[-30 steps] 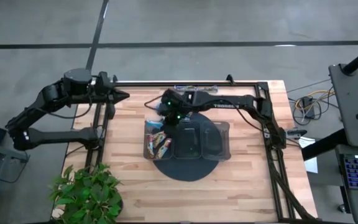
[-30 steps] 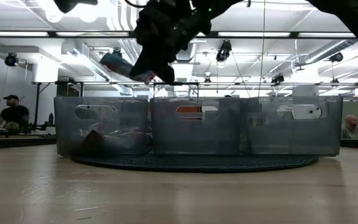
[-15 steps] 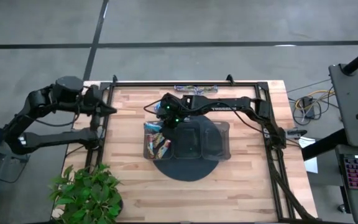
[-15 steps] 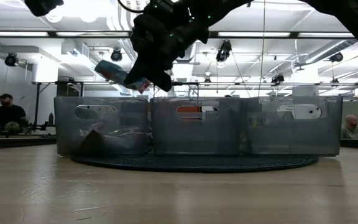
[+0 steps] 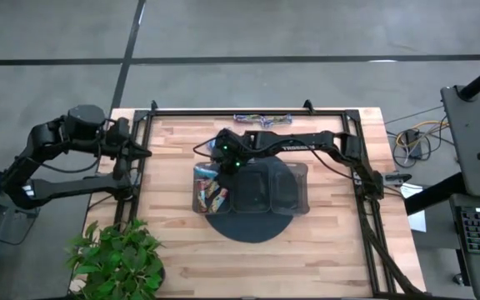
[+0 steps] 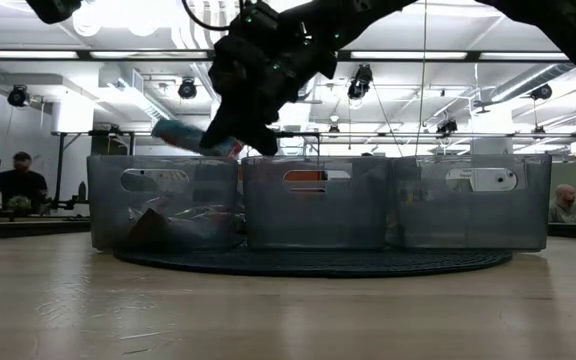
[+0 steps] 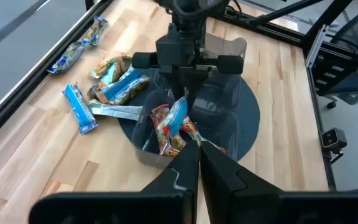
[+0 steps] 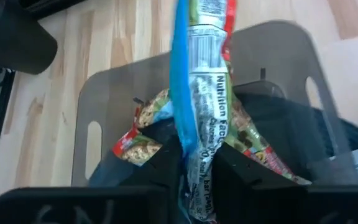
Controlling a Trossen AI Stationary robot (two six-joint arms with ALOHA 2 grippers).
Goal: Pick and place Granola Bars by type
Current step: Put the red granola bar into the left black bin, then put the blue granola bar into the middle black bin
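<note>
Wood table, right claw above tray end bin, clenched on light-blue bar, sticking out sideways.

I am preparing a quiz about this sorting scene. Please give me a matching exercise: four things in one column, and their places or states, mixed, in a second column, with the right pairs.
Things:
1. right gripper
2. left gripper
3. blue-edged granola bar
4. tray

Places or states:
A. waits shut at the table's left edge
B. sits on a dark round mat
C. hangs over the tray's end compartment
D. hovers above the tray, shut on a bar

Pairs: 1-D, 2-A, 3-C, 4-B
</note>
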